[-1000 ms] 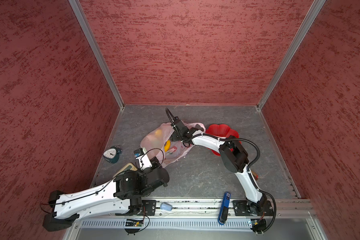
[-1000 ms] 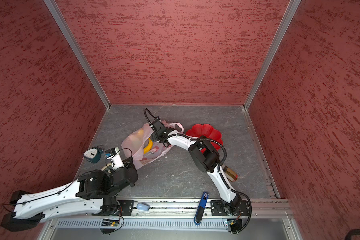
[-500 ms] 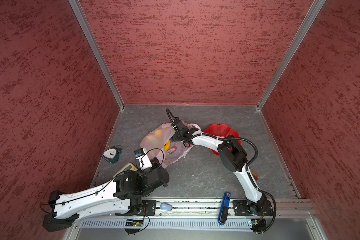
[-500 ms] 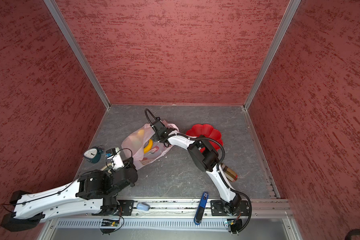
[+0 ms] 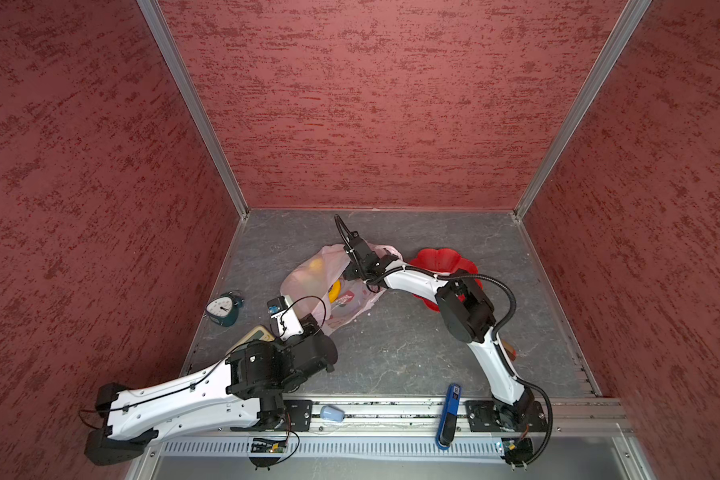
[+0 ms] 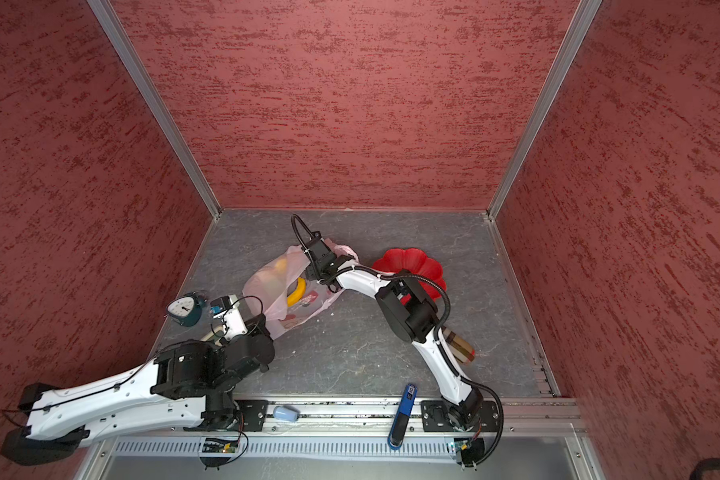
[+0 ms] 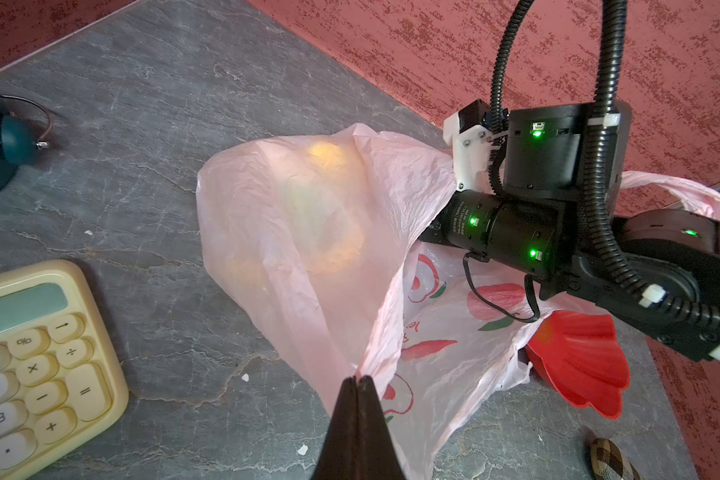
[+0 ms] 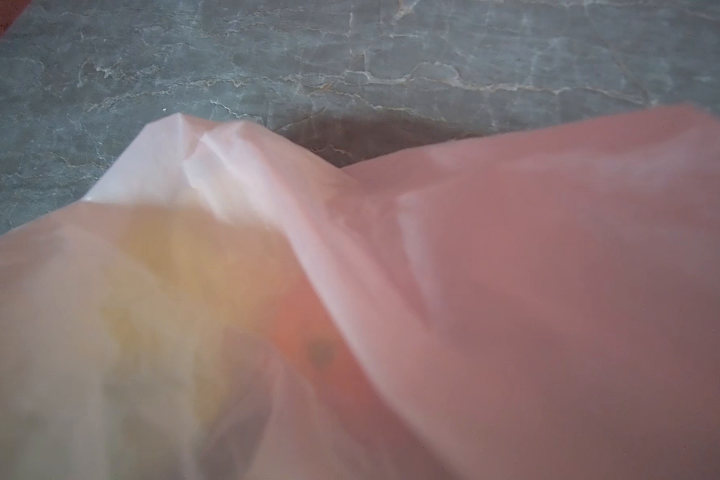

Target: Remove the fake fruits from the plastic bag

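The plastic bag (image 5: pixel 308 282) (image 6: pixel 267 286) lies mid-table, pale pink with red apple prints. My left gripper (image 7: pixel 356 379) is shut on its near edge and holds the mouth lifted, as both top views show (image 5: pixel 314 322). My right gripper (image 5: pixel 352 270) (image 7: pixel 433 228) reaches into the mouth from the far side, its jaws hidden by the film. Of the fake fruits, a yellow banana (image 5: pixel 334 289) (image 6: pixel 297 291) shows in the opening. A yellow round fruit (image 5: pixel 317 264) (image 7: pixel 325 153) shows through the film. The right wrist view has the grey table top beyond bag film (image 8: pixel 516 291), with a yellow blur (image 8: pixel 163 270) and a reddish one (image 8: pixel 308 340).
A red flower-shaped dish (image 5: pixel 445 262) (image 7: pixel 578 357) sits right of the bag, under the right arm. An alarm clock (image 5: pixel 223 309) and a cream calculator (image 7: pixel 30 353) lie at the left. A checked cylinder (image 6: pixel 460 345) lies by the right arm. A blue tool (image 5: pixel 449 411) rests on the front rail.
The right gripper has shifted slightly right, still in the bag's mouth. The left gripper still holds the bag's edge in the same place.
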